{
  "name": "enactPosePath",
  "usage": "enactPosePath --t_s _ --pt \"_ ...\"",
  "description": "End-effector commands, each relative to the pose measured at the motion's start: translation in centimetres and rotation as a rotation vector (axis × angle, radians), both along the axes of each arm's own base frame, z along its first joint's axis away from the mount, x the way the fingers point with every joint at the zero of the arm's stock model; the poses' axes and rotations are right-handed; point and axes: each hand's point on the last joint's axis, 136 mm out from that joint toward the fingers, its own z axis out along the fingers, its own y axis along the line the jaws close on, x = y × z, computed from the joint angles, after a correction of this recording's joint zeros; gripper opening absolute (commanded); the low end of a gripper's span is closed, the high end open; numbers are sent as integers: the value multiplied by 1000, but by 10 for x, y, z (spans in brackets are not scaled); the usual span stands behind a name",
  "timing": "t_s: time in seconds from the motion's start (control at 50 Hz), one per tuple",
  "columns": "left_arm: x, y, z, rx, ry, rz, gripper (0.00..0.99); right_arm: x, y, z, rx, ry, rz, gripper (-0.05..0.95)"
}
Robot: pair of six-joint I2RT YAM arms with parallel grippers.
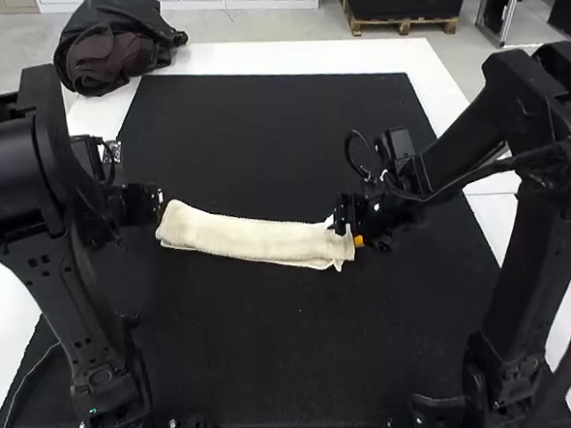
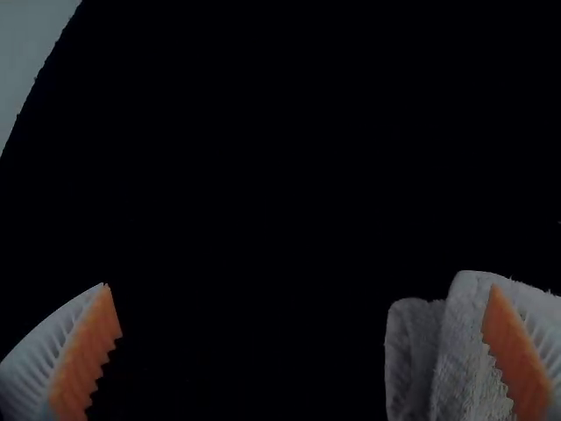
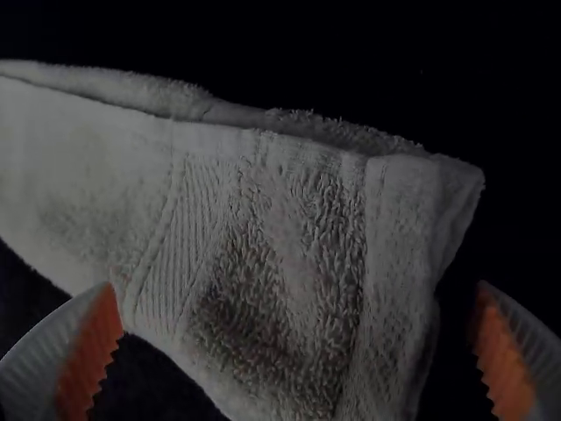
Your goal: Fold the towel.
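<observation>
The towel (image 1: pixel 253 242) has one end between the parted jaws of our right gripper (image 1: pixel 352 231). At its other end, our left gripper (image 1: pixel 159 204) also has its jaws wide apart, one orange pad (image 2: pixel 517 355) overlapping the cloth in the wrist view. We see the cream terry folded into a long, narrow, layered strip across the black mat (image 1: pixel 275 360), which lies on a white table (image 1: pixel 305 56).

Towel (image 1: pixel 248 239) on mat (image 1: pixel 276 370), table (image 1: pixel 305 56) beneath, likely jacket (image 1: pixel 115 45) behind left
</observation>
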Motion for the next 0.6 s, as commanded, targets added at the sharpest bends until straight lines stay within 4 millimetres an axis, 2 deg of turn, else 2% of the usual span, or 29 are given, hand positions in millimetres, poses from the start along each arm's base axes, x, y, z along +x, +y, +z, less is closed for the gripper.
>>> enactPosePath --t_s 0.0,0.24,0.4,0.48,0.54,0.58 --pt "5 4 13 2 -32 8 967 8 10 9 22 -21 14 907" --pt "3 3 14 -2 -25 8 967 6 14 -3 18 -7 26 907" --pt "5 3 27 -4 -56 17 967 7 18 -8 15 -14 37 890" --pt "5 4 38 -10 -84 28 967 8 21 -15 12 -16 42 828" --pt "5 5 43 -12 -94 33 966 5 25 -22 9 -2 58 716" --pt "4 6 46 -19 -100 41 966 -1 29 -26 17 16 77 516"
